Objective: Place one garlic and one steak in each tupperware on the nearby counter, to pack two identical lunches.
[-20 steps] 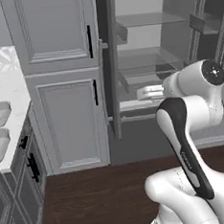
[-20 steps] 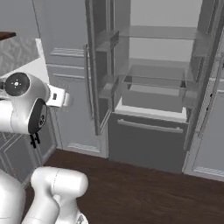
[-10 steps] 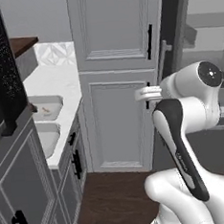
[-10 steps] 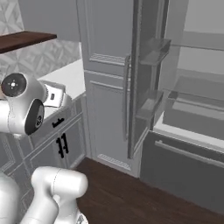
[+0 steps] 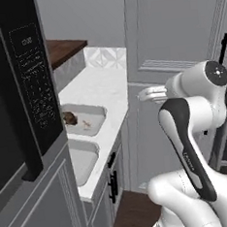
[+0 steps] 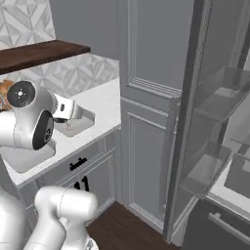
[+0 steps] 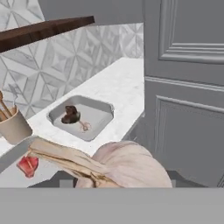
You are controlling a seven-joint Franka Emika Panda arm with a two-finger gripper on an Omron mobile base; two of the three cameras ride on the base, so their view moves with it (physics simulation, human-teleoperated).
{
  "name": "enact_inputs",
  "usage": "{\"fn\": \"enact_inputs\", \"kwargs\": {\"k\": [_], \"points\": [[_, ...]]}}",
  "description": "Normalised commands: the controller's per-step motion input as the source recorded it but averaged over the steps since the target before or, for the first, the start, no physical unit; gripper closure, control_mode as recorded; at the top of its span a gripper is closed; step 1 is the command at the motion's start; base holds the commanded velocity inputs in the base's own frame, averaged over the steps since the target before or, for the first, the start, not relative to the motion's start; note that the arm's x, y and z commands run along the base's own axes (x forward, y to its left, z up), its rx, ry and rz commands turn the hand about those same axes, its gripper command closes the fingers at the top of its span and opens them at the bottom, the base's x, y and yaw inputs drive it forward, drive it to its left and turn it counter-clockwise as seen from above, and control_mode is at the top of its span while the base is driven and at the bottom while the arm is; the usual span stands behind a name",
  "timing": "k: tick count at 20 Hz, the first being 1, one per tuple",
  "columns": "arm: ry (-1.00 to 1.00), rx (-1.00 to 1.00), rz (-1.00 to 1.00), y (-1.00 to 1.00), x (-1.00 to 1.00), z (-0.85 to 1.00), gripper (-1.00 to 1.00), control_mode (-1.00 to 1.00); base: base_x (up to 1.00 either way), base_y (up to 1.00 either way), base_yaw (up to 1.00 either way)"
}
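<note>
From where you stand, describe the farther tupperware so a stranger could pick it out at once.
Start at the white marbled counter left of the tall grey cabinet. Two pale grey trays sit in a row along it; take the tupperware closer to the tiled back wall. It alone holds a dark brown steak, whereas the nearer tray looks bare from the left base view.

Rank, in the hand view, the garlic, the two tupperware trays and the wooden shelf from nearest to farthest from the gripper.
1. garlic, between the jaws.
2. tupperware with the red piece, lower left.
3. tupperware with the brown piece, middle left.
4. wooden shelf, top, on the wall.
</note>
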Motion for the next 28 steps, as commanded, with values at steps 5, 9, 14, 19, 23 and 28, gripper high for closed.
{"fn": "enact_inputs", "kwargs": {"k": [5,9,14,19,23,28], "points": [[0.0,0.0,0.0,0.0,0.0,0.0,1.0,1.0,1.0,0.47,0.4],[0.0,0.0,0.0,0.0,0.0,0.0,1.0,1.0,0.94,0.14,0.46],[0.0,0.0,0.0,0.0,0.0,0.0,1.0,1.0,0.71,0.07,0.51],[0.09,0.0,0.18,0.28,0.02,-0.32,1.0,-1.0,0.18,0.14,0.17],[0.27,0.0,0.2,0.69,0.0,-0.64,1.0,-1.0,0.0,0.0,0.0],[0.36,-0.01,0.15,0.74,-0.02,-0.68,1.0,-1.0,0.0,0.0,0.0]]}}
